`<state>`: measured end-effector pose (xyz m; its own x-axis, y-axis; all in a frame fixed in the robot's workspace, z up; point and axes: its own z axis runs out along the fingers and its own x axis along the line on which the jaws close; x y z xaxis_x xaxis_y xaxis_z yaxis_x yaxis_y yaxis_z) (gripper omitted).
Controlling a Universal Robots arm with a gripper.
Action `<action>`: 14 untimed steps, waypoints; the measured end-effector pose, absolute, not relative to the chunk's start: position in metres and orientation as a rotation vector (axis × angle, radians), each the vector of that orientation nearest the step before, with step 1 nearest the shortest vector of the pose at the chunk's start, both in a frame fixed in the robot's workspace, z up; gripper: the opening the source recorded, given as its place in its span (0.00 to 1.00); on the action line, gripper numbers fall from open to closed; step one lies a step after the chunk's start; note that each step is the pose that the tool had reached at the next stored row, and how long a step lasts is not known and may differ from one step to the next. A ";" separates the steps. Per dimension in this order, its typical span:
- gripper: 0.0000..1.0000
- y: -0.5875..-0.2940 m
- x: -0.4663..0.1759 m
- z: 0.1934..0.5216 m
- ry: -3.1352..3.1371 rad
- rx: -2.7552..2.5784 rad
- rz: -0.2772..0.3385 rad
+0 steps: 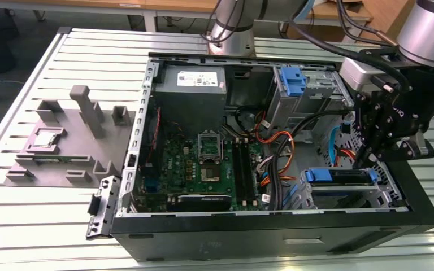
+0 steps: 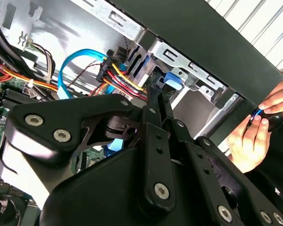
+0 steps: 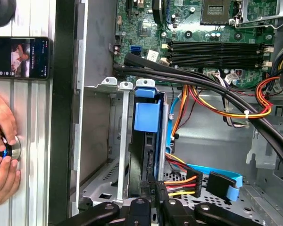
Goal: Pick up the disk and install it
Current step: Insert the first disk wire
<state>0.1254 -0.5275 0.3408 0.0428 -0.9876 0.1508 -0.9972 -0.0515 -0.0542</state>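
Exterior view: black claw (image 1: 368, 161) on the silver-jointed arm, down inside the open black computer case (image 1: 277, 240), at the case's corner by the exterior view's right. Directly under the claw tips and touching or nearly touching them, the disk (image 1: 340, 176): flat drive with blue plastic bracket rails, seated in the silver metal bay of that corner. Beyond the claw, toward the far wall of the case, a grey metal cage with a blue plastic latch (image 1: 293, 84). Well apart from the claw, toward the exterior view's left, the green motherboard (image 1: 202, 164), and farther still, outside the case on the slatted silver table (image 1: 51, 226), a grey moulded fixture block (image 1: 66, 141) carrying a small square silver chip (image 1: 45, 138).

First wrist view: claw (image 3: 154, 188) with fingertips drawn together, nothing seen clamped between them. Just ahead of the tips, the disk (image 3: 146, 117) standing on edge between the silver bay walls, blue bracket tab uppermost on it. Right beside the tips, a black plug with red, yellow and orange wires (image 3: 179, 184); next to that, a flat blue cable with a black plug (image 3: 221, 183). Outside the case wall, a person's hands (image 3: 2, 160) on a small round knob, and a dark phone (image 3: 20, 57) lying on the table.

Second wrist view: claw (image 2: 155, 94) closed to a point, a person's hand (image 2: 259, 134) beyond the case edge.
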 end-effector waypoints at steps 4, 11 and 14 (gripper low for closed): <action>0.16 -0.528 0.125 0.337 -2.145 2.192 0.227; 0.16 -0.528 0.125 0.336 -2.154 2.183 0.226; 0.16 -0.528 0.124 0.336 -2.154 2.184 0.227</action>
